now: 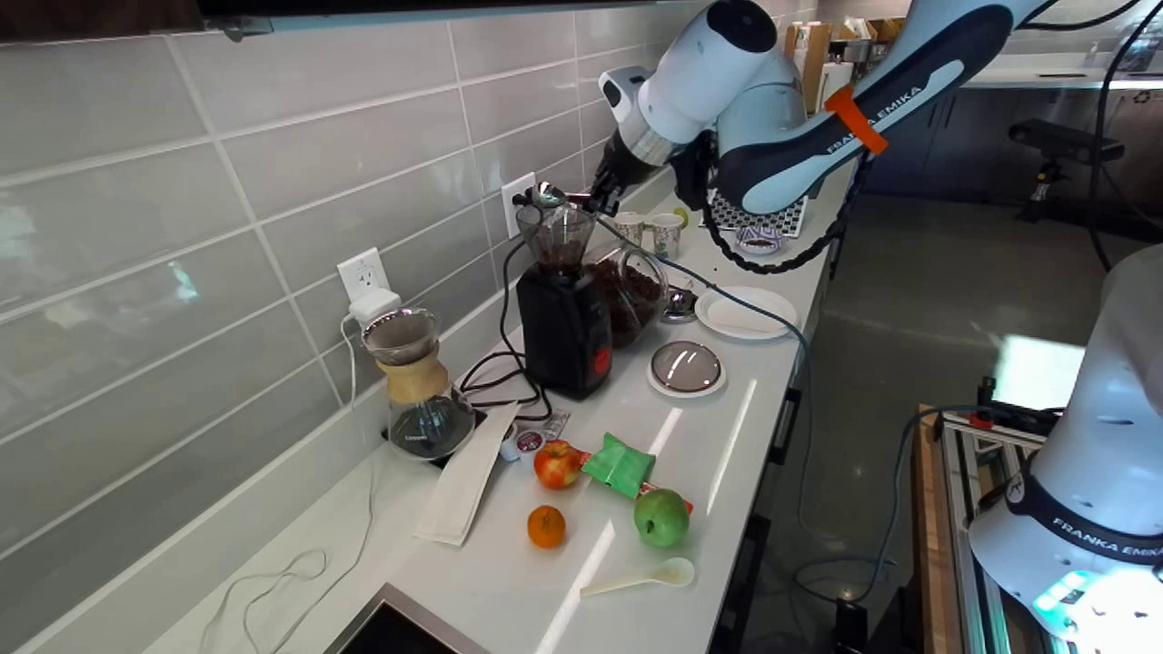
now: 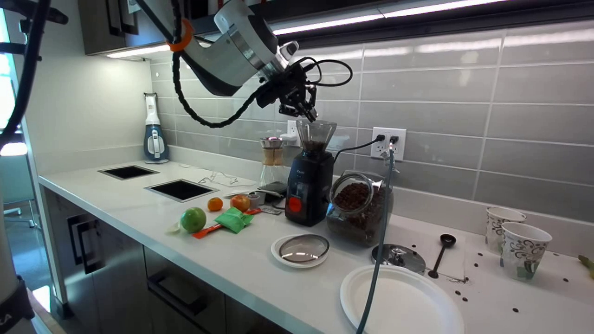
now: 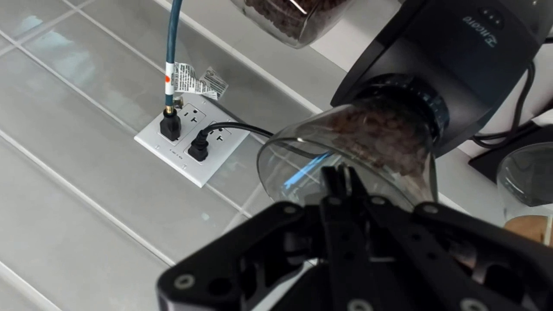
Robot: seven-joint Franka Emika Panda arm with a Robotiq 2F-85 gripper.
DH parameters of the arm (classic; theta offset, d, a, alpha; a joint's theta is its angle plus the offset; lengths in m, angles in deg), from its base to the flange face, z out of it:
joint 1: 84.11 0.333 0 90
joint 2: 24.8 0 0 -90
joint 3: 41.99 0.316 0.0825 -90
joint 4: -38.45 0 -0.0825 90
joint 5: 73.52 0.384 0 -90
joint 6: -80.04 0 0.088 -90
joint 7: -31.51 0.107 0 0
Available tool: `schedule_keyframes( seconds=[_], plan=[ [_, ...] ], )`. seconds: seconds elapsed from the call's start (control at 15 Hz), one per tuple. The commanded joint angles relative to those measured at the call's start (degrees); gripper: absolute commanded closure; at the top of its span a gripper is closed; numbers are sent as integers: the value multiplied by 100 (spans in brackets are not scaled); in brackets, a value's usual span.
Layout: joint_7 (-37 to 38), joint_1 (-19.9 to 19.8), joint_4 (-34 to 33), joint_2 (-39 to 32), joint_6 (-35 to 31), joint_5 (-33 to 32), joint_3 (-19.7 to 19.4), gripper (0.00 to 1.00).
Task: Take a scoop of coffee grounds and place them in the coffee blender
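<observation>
Coffee grinder (image 2: 306, 185) w/ beans (image 3: 380, 134) (lg. jar (image 2: 376, 180) ditto)

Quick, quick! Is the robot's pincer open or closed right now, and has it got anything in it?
Pincer: closed; it is pinching a metal scoop by the handle.

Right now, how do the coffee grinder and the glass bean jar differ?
The coffee grinder has an opaque black body; the glass bean jar is clear.
The grinder, hopper included, stands taller than the jar.
The grinder opens upward; the jar opens mostly sideways.
Both hold brown beans.
</observation>
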Motion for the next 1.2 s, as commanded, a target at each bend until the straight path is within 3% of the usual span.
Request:
schedule_keyframes(
  seconds=[0.0, 0.27, 0.6, 0.67, 1.13],
  plan=[
    [-778, -69, 195, 143, -36, 1135, 206, 99],
    [-1358, -54, 253, 258, 86, 2211, 348, 99],
    [-1821, -40, 255, 364, 192, 3119, 385, 99],
    [-1936, 180, 251, 381, 223, 3384, 179, 99],
    [-3044, 620, 184, 510, 601, 5413, -160, 99]
  ],
)
